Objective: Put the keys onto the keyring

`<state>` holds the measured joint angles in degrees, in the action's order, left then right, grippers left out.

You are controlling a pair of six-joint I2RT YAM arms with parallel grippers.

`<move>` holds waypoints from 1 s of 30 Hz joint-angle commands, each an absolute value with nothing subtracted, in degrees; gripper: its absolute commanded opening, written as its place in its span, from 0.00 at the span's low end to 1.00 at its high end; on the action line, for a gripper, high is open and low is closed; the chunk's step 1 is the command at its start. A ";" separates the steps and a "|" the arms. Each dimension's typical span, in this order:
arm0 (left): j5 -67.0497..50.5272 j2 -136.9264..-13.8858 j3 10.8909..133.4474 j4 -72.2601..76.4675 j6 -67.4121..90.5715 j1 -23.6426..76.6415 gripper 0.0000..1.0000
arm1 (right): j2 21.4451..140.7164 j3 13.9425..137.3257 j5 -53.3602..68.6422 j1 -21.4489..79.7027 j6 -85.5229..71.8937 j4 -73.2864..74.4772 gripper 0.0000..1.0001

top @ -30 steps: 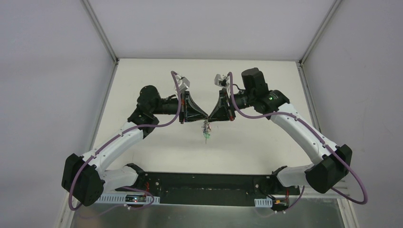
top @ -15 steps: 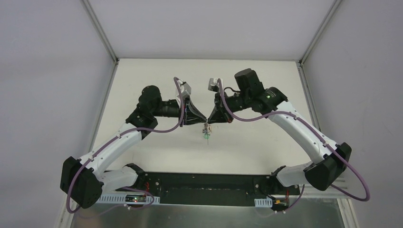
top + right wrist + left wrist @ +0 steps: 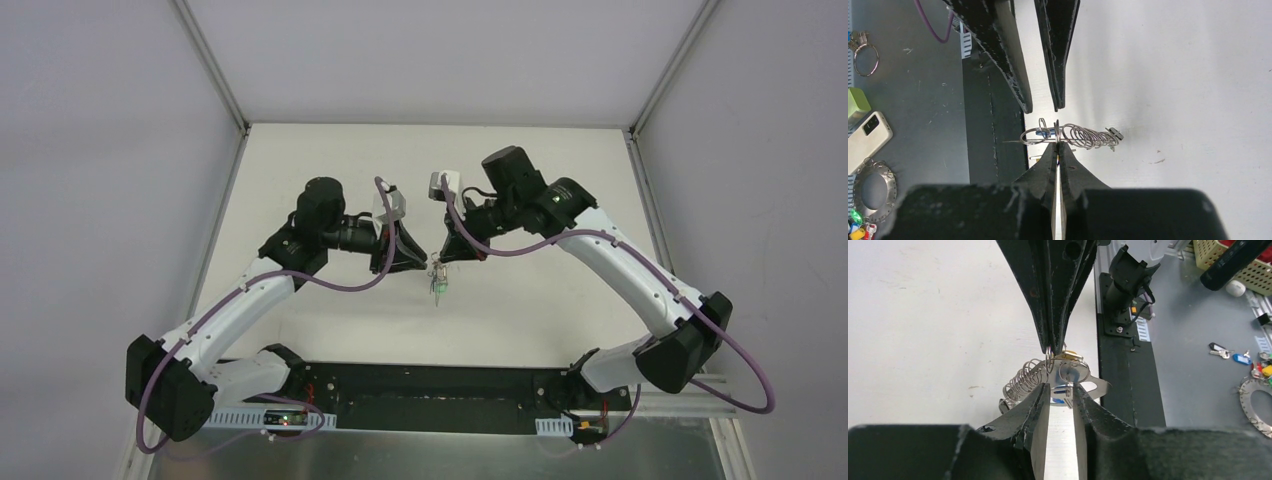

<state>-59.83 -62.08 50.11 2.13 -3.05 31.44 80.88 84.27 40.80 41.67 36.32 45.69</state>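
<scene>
Both meet between the desk's (image 3: 300,310) side edges: right gripper (image 3: 1057,144) pinches the keyring (image 3: 1083,136) steady so left gripper (image 3: 1060,389), spread, can thread the keys (image 3: 1068,356).

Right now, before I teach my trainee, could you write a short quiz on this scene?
1. True or false: the left gripper is shut on the keyring.
2. Which one pinches the keyring? A) left gripper B) right gripper C) both
3. In the left wrist view, what colour is the key head nearest the tip of the right gripper?

Key: 1 false, its jaws stand apart. 2 B. 3 yellow.
</scene>
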 commanded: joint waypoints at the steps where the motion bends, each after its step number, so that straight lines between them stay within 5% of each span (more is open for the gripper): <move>1: -60.74 -60.21 53.84 0.27 -7.28 31.29 0.29 | 80.75 85.49 40.13 42.49 37.21 45.57 0.00; 9: -59.96 -62.09 52.14 8.41 -2.47 31.82 0.42 | 82.21 85.60 41.27 42.93 35.47 44.10 0.00; 30: -57.95 -64.22 50.54 9.85 -2.55 32.70 0.37 | 82.42 85.61 42.34 42.97 34.02 42.69 0.00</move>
<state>-57.82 -63.83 50.72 8.12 -2.11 31.94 83.11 84.27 40.36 42.63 34.85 44.73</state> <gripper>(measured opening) 0.378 0.009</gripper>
